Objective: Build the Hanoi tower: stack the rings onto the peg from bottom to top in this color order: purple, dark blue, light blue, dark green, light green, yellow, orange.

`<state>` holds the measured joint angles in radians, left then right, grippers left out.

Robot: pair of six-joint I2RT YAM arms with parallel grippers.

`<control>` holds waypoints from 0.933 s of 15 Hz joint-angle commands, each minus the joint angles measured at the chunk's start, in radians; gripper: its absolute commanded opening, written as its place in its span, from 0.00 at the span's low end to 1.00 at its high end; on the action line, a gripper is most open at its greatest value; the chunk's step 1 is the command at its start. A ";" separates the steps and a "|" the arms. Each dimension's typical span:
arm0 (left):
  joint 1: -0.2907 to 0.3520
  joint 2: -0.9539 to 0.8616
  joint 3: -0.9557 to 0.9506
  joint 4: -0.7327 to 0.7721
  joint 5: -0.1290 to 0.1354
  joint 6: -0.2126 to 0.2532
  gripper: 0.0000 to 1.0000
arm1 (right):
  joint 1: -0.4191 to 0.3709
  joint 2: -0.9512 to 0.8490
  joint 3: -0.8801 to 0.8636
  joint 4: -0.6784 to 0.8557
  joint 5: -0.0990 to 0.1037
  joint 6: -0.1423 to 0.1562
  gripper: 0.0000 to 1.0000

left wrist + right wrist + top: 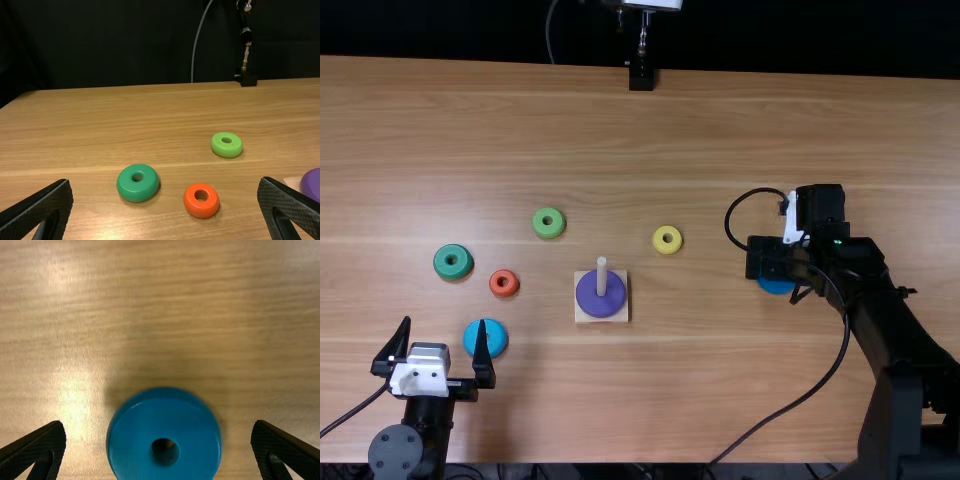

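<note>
Right fingers, apart, should be centred over the dark blue ring, three o'clock from the peg; left fingers are parted.

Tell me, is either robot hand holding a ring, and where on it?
Nothing is held: the dark blue ring lies between the right gripper's open fingers, untouched.

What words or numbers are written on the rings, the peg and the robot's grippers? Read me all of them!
There are none that I can read.
Purple ring, left blue ring, right blue ring, dark green ring, light green ring, yellow ring, orange ring: none.
Peg: none.
Left gripper, right gripper: any print is too small to read.
</note>
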<state>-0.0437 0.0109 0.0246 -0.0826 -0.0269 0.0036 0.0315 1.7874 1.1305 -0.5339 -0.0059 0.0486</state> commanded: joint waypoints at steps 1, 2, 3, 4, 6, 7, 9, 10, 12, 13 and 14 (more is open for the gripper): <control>0.011 -0.011 -0.025 -0.017 -0.008 0.013 1.00 | -0.016 -0.014 -0.015 -0.003 -0.001 -0.010 1.00; 0.011 -0.011 -0.025 -0.017 -0.008 0.013 1.00 | -0.016 -0.014 -0.017 -0.008 -0.001 -0.010 1.00; 0.011 -0.011 -0.025 -0.017 -0.008 0.013 1.00 | -0.019 -0.014 -0.017 -0.014 -0.001 -0.010 1.00; 0.011 -0.011 -0.025 -0.017 -0.008 0.013 1.00 | -0.022 -0.014 -0.015 -0.016 -0.005 -0.010 1.00; 0.011 -0.011 -0.025 -0.017 -0.008 0.013 1.00 | -0.022 -0.013 -0.018 -0.016 -0.009 -0.010 1.00; 0.011 -0.011 -0.025 -0.017 -0.008 0.013 1.00 | -0.022 -0.013 -0.020 -0.016 -0.009 -0.010 1.00; 0.011 -0.011 -0.025 -0.017 -0.008 0.013 1.00 | -0.022 -0.010 -0.023 -0.016 -0.009 -0.008 1.00; 0.011 -0.011 -0.025 -0.017 -0.008 0.013 1.00 | -0.022 -0.010 -0.023 -0.016 -0.009 -0.008 1.00; 0.011 -0.011 -0.025 -0.017 -0.008 0.013 1.00 | -0.022 -0.008 -0.023 -0.016 -0.009 -0.006 1.00; 0.011 -0.011 -0.025 -0.017 -0.008 0.013 1.00 | -0.022 -0.008 -0.025 -0.016 -0.009 -0.006 1.00; 0.011 -0.011 -0.025 -0.017 -0.008 0.013 1.00 | -0.022 -0.008 -0.025 -0.016 -0.009 -0.006 1.00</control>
<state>-0.0441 0.0109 0.0246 -0.0830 -0.0269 0.0040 0.0231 1.7874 1.1236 -0.5495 -0.0082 0.0463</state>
